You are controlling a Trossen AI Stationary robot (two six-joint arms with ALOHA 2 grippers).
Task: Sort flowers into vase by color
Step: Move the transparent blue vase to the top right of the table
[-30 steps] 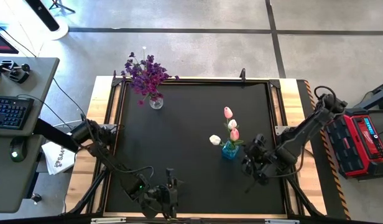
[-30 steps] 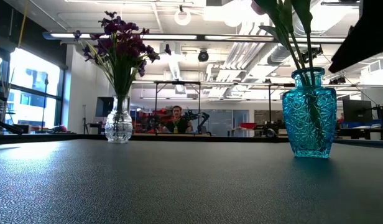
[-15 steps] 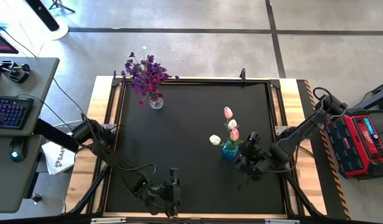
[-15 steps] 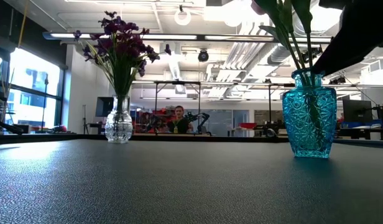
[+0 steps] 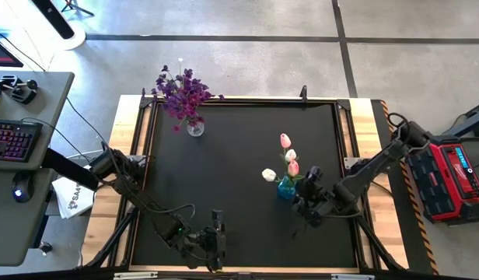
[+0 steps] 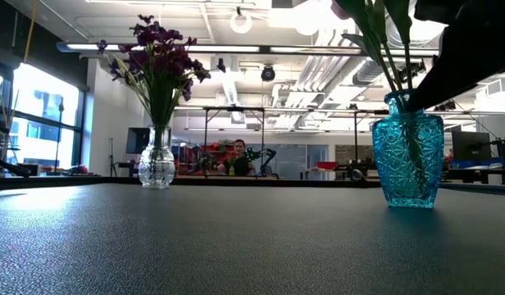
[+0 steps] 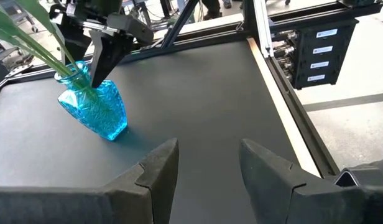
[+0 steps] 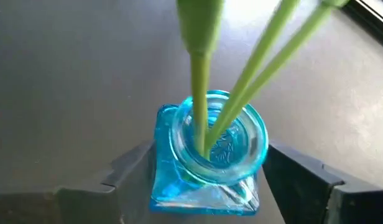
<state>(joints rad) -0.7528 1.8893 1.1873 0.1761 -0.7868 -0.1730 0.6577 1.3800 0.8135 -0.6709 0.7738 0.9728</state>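
Observation:
A blue glass vase (image 5: 287,190) stands right of the table's middle. It holds pink and white tulips (image 5: 288,155) on green stems (image 8: 203,93). A clear vase (image 5: 195,128) with purple flowers (image 5: 181,89) stands at the far left. My right gripper (image 8: 210,163) is open, one finger on each side of the blue vase's neck (image 8: 219,134), slanting down from the table's right. In the left wrist view its fingers (image 7: 106,57) reach the vase's mouth. My left gripper (image 7: 204,168) waits open near the front edge (image 5: 216,236) with nothing between its fingers.
Bare black mat (image 5: 232,179) lies between the two vases and in front of them. A raised frame (image 7: 285,81) borders the table. A red device (image 5: 449,179) sits off the right edge and a desk with a keyboard (image 5: 10,140) off the left. A person (image 6: 238,156) sits far behind.
My right gripper has moved toward the table's left and a little down, closing in on the blue vase until its fingers stand around the neck. The vases and flowers have stayed where they were.

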